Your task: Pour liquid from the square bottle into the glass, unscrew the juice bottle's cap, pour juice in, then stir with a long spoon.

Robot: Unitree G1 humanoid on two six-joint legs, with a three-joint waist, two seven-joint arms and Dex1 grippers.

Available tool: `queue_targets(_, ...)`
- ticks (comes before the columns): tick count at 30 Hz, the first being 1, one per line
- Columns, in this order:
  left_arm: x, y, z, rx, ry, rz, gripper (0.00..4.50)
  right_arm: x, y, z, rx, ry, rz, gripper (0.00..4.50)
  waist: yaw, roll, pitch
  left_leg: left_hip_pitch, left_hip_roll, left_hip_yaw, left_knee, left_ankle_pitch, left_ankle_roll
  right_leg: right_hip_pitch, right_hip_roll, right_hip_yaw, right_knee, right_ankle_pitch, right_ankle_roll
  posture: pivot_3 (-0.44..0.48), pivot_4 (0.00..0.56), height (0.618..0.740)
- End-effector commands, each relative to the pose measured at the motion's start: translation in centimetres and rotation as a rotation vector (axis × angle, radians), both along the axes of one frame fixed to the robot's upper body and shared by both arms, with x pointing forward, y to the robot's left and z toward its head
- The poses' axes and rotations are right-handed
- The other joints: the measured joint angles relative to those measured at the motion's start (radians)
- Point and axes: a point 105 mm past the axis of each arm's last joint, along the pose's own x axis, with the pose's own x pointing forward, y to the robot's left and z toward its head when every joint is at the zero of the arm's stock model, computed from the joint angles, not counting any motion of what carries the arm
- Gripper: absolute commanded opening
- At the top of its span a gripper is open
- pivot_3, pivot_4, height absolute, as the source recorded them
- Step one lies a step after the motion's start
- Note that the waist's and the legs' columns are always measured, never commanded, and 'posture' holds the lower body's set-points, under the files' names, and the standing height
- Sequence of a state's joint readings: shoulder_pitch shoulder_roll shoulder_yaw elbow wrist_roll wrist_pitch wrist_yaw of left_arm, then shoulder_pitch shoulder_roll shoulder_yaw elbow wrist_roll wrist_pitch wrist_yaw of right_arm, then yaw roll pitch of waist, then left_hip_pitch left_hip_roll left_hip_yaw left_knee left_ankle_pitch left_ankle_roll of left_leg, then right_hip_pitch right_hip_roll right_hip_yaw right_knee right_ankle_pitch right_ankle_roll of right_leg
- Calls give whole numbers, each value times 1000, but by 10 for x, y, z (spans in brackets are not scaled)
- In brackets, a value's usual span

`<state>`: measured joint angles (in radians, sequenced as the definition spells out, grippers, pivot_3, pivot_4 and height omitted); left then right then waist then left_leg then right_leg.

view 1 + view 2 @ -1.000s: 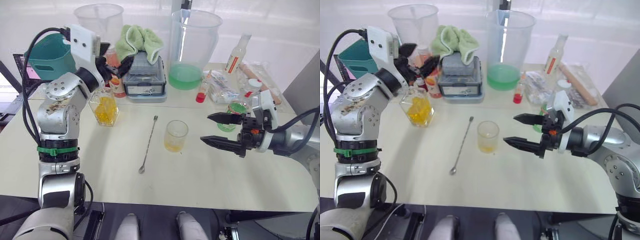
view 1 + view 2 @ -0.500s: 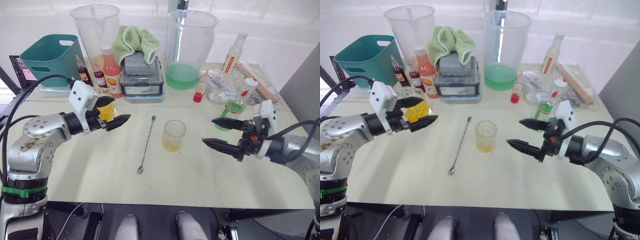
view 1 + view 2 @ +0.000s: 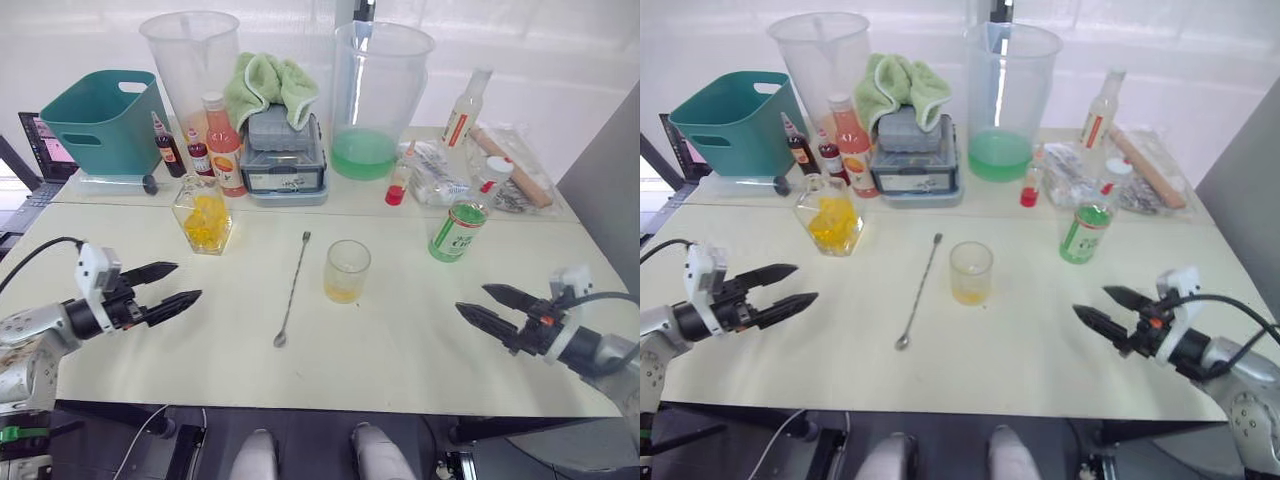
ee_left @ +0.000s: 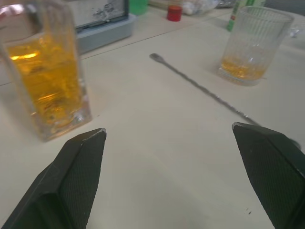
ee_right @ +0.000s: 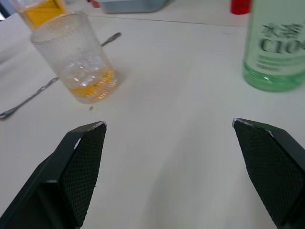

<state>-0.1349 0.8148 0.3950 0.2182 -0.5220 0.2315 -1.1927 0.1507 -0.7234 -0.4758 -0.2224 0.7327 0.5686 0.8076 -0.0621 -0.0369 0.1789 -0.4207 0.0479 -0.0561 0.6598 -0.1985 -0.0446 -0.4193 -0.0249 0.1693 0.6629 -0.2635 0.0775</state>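
Presently both sets of fingers stand wide and empty. The left gripper (image 3: pixel 165 285) hovers low over the desk (image 3: pixel 400 350) at its near left edge; the right gripper (image 3: pixel 490 305) hovers at the near right edge — both point inward toward the middle of the desk, well apart from everything on it.

Outward from there: the glass (image 3: pixel 347 271) stands upright near the desk's centre with a shallow layer of yellow liquid in the bottom. The long spoon (image 3: pixel 293 290) lies flat just to its left, bowl end toward the near edge, not touching the glass. The square bottle (image 3: pixel 204 215) stands upright further left and back, yellow liquid inside. The juice bottle (image 3: pixel 456 229) stands upright to the right of the glass — the white cap (image 3: pixel 491 167) sits on top of its neck.

Along the back: a teal basket (image 3: pixel 100 120), two large clear pitchers (image 3: pixel 380 95), one holding green liquid, and a green towel (image 3: pixel 268 82) on a grey box.
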Motion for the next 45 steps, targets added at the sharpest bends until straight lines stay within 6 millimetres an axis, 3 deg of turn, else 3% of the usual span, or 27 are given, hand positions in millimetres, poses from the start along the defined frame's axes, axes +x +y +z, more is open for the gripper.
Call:
queue_targets(1, -5, 16, -2, 41, -16, 14, 4481, -10, -21, 3, -39, -56, -60, 4500, -4, 0, 0, 0, 0, 0, 0, 0, 0, 0, 0, 0, 0, 0, 0, 0, 150, 728)
queue_targets(5, -4, 18, -5, 27, -13, -4, 4481, -21, -30, -6, -49, -48, -86, 4500, -7, 0, 0, 1, 1, 0, -1, 0, 0, 0, 1, 0, 1, 0, 0, 0, 150, 728)
queue_targets(14, -1, 4, 2, 12, -24, -108, 4481, -28, -36, -9, -38, -71, -126, 4500, -6, 0, 0, 1, 1, 1, -1, 0, 0, 0, 0, 0, 1, 0, 0, 0, 150, 728)
queue_targets(19, -3, -21, 10, 48, -42, -235, 4481, -24, -32, -2, 15, -140, -164, 4500, -7, 1, 0, 1, 1, 1, -1, 0, 0, 0, 0, 0, 1, 0, 0, 0, 150, 728)
queue_targets(23, -6, -52, 42, -20, -110, -370, 4481, -18, -14, 6, 56, -210, -162, 4500, -5, 1, 0, 1, 1, 1, -1, 0, 0, 0, 1, 0, 1, 0, 0, 0, 150, 728)
queue_targets(28, -13, -75, 68, -24, -146, -488, 4481, 7, 1, 23, 28, -305, -153, 4500, -13, 1, -1, 1, 1, 1, -1, 0, 0, 0, 1, 0, 1, 0, 0, 0, 150, 728)
queue_targets(32, -19, -88, 83, -45, -158, -544, 4481, 33, 1, 53, -26, -418, -144, 4500, -14, 2, 0, 1, 1, 1, -1, 0, 0, 0, 1, 0, 1, 0, 0, 0, 150, 728)
queue_targets(38, -26, -94, 88, -42, -137, -575, 4481, 69, 1, 88, -93, -495, -90, 4500, -11, 2, 0, 1, 1, 1, -1, 0, 0, 0, 1, 0, 1, 0, 0, 0, 150, 728)
queue_targets(45, -32, -94, 87, -43, -136, -567, 4481, 105, 0, 108, -103, -485, -10, 4500, -11, 2, 0, 1, 1, 1, -1, 0, 0, 0, 1, 1, 1, 0, -1, 0, 150, 728)
